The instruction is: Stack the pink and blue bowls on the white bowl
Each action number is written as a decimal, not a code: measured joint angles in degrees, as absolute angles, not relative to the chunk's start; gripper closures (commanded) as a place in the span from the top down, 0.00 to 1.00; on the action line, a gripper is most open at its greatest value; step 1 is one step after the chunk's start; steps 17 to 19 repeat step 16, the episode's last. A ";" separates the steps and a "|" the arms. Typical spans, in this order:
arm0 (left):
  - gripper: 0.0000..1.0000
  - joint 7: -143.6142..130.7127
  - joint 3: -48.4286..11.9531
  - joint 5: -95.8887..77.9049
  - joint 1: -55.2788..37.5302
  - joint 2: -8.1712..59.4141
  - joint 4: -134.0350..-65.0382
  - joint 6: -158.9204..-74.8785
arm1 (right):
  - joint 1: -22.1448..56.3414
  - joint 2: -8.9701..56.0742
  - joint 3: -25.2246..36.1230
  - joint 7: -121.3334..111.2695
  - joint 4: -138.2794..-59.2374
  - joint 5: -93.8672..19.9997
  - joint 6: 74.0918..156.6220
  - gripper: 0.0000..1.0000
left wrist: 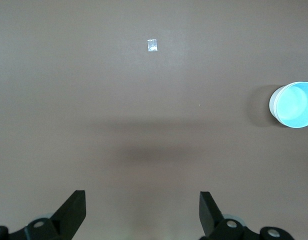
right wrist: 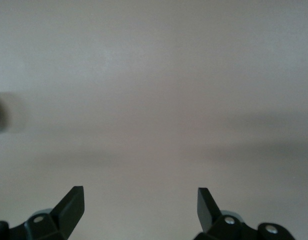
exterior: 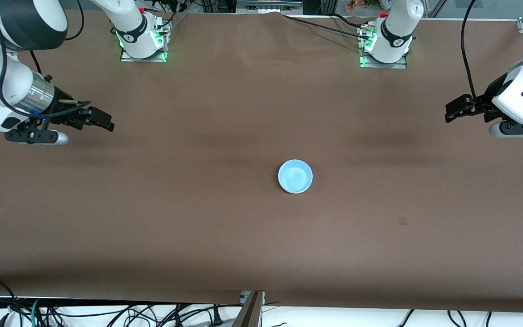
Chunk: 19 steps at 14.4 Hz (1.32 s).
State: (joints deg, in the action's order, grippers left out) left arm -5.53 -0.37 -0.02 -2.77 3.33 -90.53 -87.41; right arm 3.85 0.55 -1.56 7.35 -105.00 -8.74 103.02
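Right now I see a single stack near the middle of my table, a little toward the left arm's end. Its inside shows light sky blue, so the blue bowl sits on top. In the left wrist view the same stack shows a white rim and outer wall around the blue inside, which I read as the white bowl underneath. I cannot make out a pink bowl in any view; if it is nested between the two, it is hidden from me. The stack stands upright on the brown cloth, and nothing touches it.

Nearer to the front camera than the stack, and toward the left arm's end, a small mark lies on the cloth; the left wrist view shows it as a pale little square.

My left gripper hovers over bare cloth toward the left arm's end, well apart from the stack, fingers spread wide and empty. My right gripper hovers over the bare cloth at the right arm's end, likewise spread and holding nothing. My left arm waits while my right arm moves.
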 measured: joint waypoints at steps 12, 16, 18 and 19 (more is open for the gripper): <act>1.00 -5.53 -0.33 -0.02 -2.77 3.33 -90.53 -87.37 | -1.40 -2.21 -7.77 4.49 -105.78 -1.18 103.09 1.00; 1.00 -5.53 -0.33 -0.02 -2.77 3.34 -90.53 -87.36 | -1.40 -3.44 -7.83 3.82 -105.59 -1.18 102.30 1.00; 1.00 -5.53 -0.33 -0.02 -2.77 3.34 -90.53 -87.36 | -1.40 -3.44 -7.83 3.82 -105.59 -1.18 102.30 1.00; 1.00 -5.53 -0.33 -0.02 -2.77 3.34 -90.53 -87.36 | -1.40 -3.44 -7.83 3.82 -105.59 -1.18 102.30 1.00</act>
